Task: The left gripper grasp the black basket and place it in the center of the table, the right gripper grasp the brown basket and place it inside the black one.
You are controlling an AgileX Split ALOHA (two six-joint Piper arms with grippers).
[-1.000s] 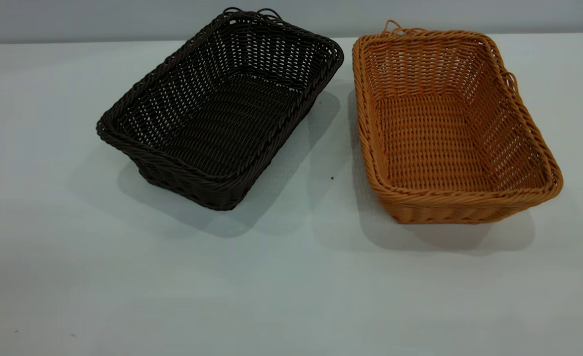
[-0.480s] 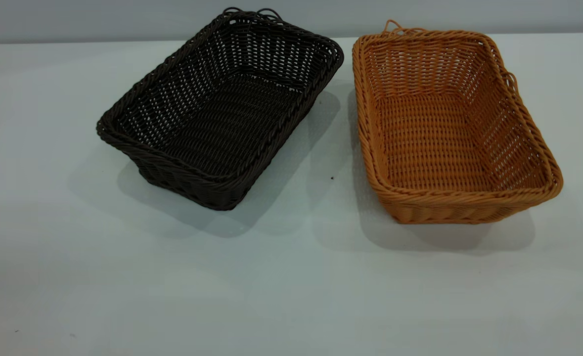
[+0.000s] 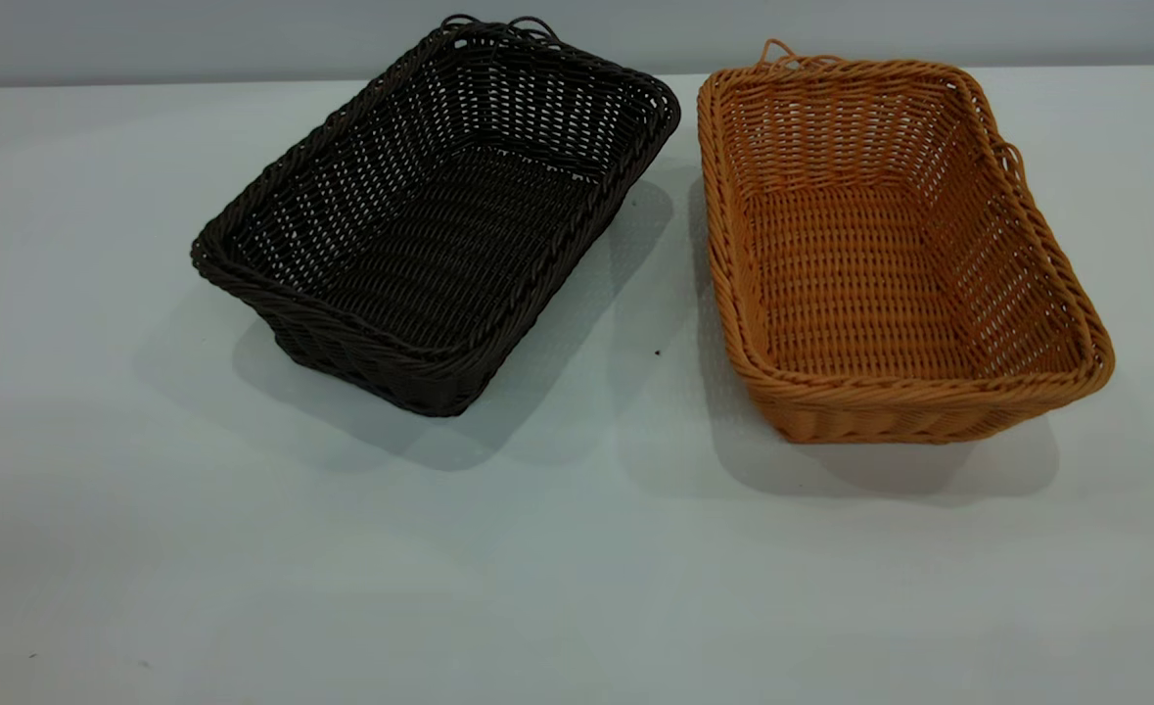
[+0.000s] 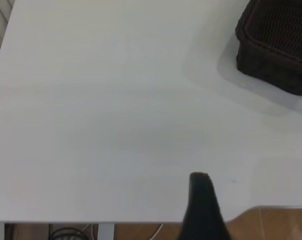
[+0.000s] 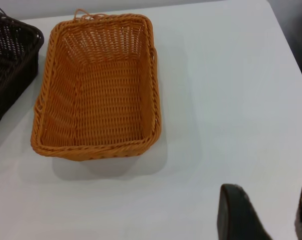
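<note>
The black basket [image 3: 439, 220] lies on the table [image 3: 577, 568] at the back left, turned at an angle, and is empty. The brown basket [image 3: 890, 250] lies right beside it at the back right, also empty. Neither gripper shows in the exterior view. In the left wrist view my left gripper [image 4: 251, 220] hangs over the table's near edge, far from the black basket's corner [image 4: 278, 47]; only one finger [image 4: 202, 202] shows, with nothing touching it. In the right wrist view my right gripper [image 5: 269, 192] is open and empty, well short of the brown basket [image 5: 98, 85].
A narrow gap separates the two baskets [image 3: 689, 196]. Bare table lies in front of both. The table's edge and a wooden floor [image 4: 276, 225] show under the left gripper. The black basket's corner [image 5: 10, 60] shows in the right wrist view.
</note>
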